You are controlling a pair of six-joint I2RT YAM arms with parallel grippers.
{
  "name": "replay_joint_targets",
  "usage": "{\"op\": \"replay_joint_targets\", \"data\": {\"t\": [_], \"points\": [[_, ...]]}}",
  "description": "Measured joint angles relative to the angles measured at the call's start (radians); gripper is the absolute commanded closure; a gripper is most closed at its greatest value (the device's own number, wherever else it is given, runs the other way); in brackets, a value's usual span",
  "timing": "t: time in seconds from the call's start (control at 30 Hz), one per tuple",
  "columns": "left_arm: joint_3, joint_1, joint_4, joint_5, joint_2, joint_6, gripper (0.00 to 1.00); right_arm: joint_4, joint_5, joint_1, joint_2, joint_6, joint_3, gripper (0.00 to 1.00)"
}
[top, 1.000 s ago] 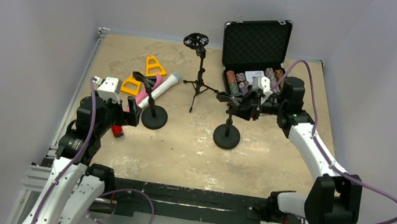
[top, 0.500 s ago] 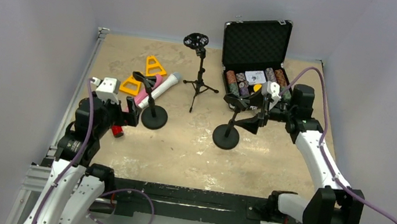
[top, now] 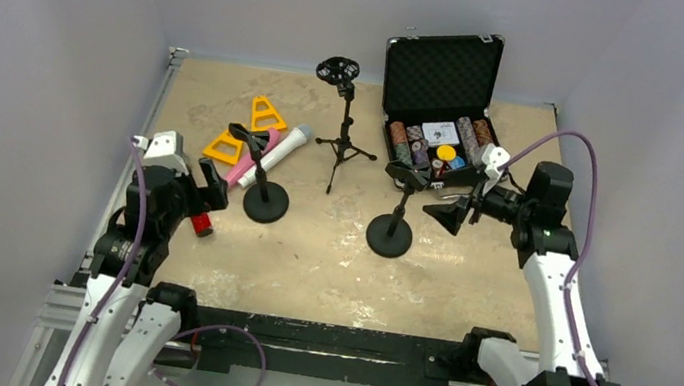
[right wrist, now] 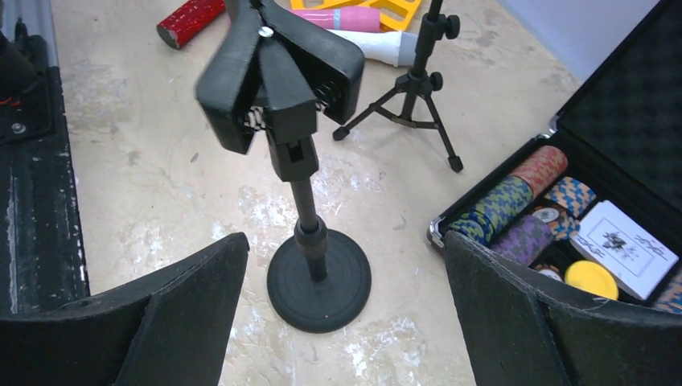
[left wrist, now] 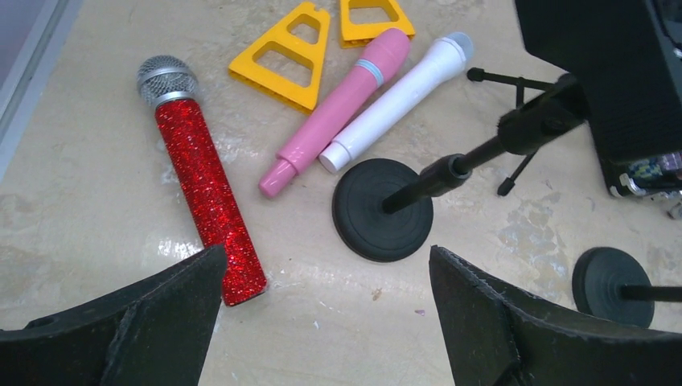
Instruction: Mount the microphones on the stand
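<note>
Beyond the right claw (right wrist: 342, 249), an open black foam-lined case (top: 441, 71) of chips is seen. Between that claw's spread fingers, a round-based black clip stand (right wrist: 310, 201) is framed, its clip empty. Ahead of the left claw (left wrist: 326, 251), likewise held wide open, probably ready for a grasp, three microphones are laid flat: the glittery red microphone (left wrist: 205, 189) nearest, the pink microphone (left wrist: 338, 108) and white microphone (left wrist: 398, 104) touching.
</note>
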Motion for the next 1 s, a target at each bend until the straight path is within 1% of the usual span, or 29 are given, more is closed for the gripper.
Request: {"op": "replay_joint_targets", "data": {"t": [0.03,0.17,0.3,0.37,0.47,0.57,0.67,0.8,1.0], "points": [[0.002,0.010,-0.003,-0.007,0.006,-0.015,0.01,-0.016,0.018,-0.001,-0.022,-0.001,0.000,0.02],[0.019,0.052,-0.032,-0.027,0.043,-0.063,0.01,-0.035,0.076,-0.008,-0.134,0.006,-0.013,0.01],[0.076,0.127,-0.042,-0.010,0.150,-0.084,0.01,-0.032,0.106,-0.031,-0.216,0.032,-0.043,0.01],[0.106,0.201,-0.029,0.026,0.235,-0.093,0.01,-0.032,0.116,-0.051,-0.222,0.052,-0.047,0.01],[0.163,0.297,-0.011,0.078,0.417,-0.100,0.01,-0.026,0.122,-0.081,-0.214,0.077,-0.052,0.01],[0.251,0.332,0.008,0.084,0.668,-0.090,0.01,-0.024,0.126,-0.102,-0.213,0.090,-0.067,0.01],[0.303,0.339,0.009,0.077,0.845,-0.069,0.04,-0.024,0.127,-0.108,-0.213,0.094,-0.077,0.01],[0.355,0.346,-0.025,0.058,0.977,-0.031,0.08,-0.024,0.126,-0.112,-0.213,0.093,-0.079,0.01],[0.440,0.374,-0.061,0.053,1.105,0.018,0.21,-0.025,0.120,-0.122,-0.213,0.091,-0.079,0.01]]}}
